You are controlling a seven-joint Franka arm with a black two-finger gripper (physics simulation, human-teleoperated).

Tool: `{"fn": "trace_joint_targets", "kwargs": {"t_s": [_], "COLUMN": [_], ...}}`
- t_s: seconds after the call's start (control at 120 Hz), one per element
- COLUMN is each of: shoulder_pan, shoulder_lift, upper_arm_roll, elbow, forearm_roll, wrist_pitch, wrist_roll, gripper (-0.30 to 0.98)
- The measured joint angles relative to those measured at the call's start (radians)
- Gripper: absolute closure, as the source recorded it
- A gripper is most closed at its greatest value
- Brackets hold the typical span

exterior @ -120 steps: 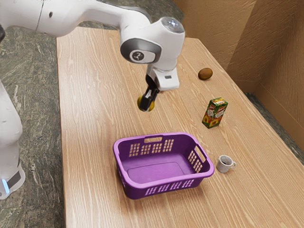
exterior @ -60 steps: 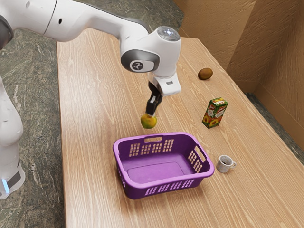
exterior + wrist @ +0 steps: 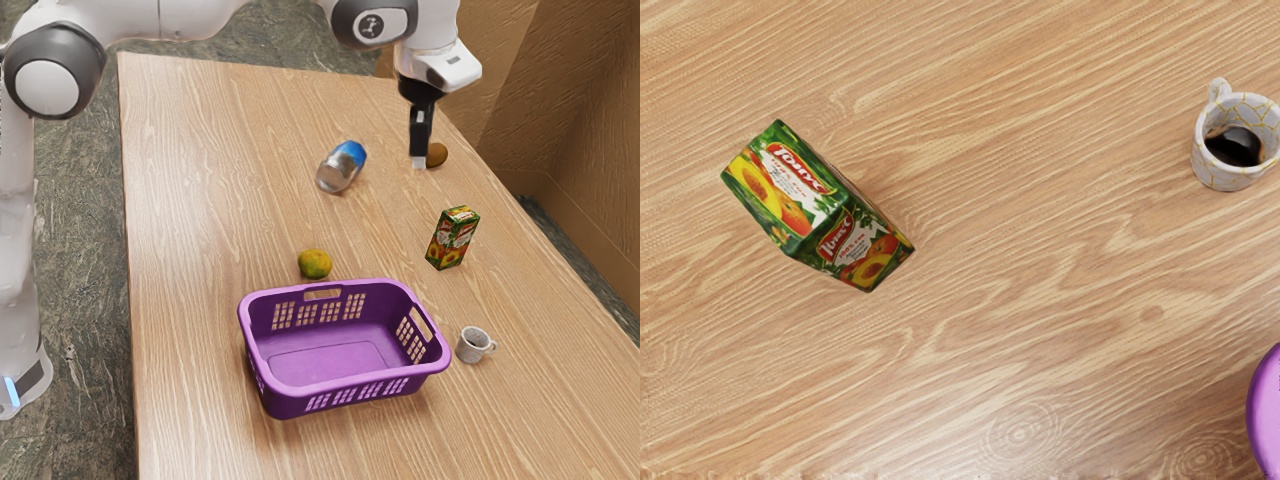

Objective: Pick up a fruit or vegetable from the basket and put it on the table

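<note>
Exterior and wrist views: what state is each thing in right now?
Gripper: raised above the table, nothing seen held.
Basket: upright, nothing seen inside.
Yellow-green fruit: on the table, outside the basket.
Can: lying on its side.
Juice box: standing upright.
Mug: upright, dark liquid inside.
Brown fruit or vegetable: on the table.

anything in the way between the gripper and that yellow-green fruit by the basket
Nothing visible does: the can lies to one side of the path from gripper to fruit, the juice box to the other.
</note>
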Motion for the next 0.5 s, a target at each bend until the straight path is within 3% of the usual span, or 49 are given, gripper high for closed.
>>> {"fn": "trace_joint_targets", "kwargs": {"t_s": [0.108, 0.267, 0.5], "shoulder_pan": [-0.032, -0.047, -0.025], "shoulder_lift": [0.008, 0.005, 0.014], "upper_arm_roll": [0.008, 0.021, 0.025], "elbow": [0.065, 0.068, -0.006], "forearm_roll": [0.023, -0.005, -0.038], "wrist_pitch": [-0.116, -0.256, -0.303], "wrist_roll": [-0.019, -0.106, -0.223], "gripper": [0.0, 0.0, 0.0]}}
